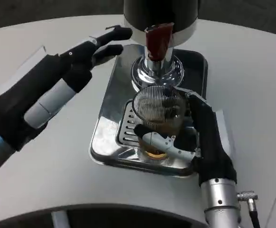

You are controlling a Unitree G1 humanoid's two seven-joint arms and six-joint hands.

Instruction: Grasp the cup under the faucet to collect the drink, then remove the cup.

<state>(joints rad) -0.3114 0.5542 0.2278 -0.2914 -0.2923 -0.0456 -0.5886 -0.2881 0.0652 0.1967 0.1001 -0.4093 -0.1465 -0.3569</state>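
A ribbed clear glass cup (158,111) with brown drink at its bottom is held up above the chrome drip tray (107,121), just below the dispenser's chrome spout (157,71) and red tap handle (158,40). My right hand (195,140) grips the cup from the right, its fingers wrapped round the cup's front and side. My left hand (69,66) hovers to the left of the dispenser with its fingers apart, holding nothing, its fingertips (119,34) close to the tap handle but not touching it.
The dispenser's dark body (161,12) rises at the back of the tray. The white round table (48,156) spreads on all sides, its near edge at the bottom of the picture.
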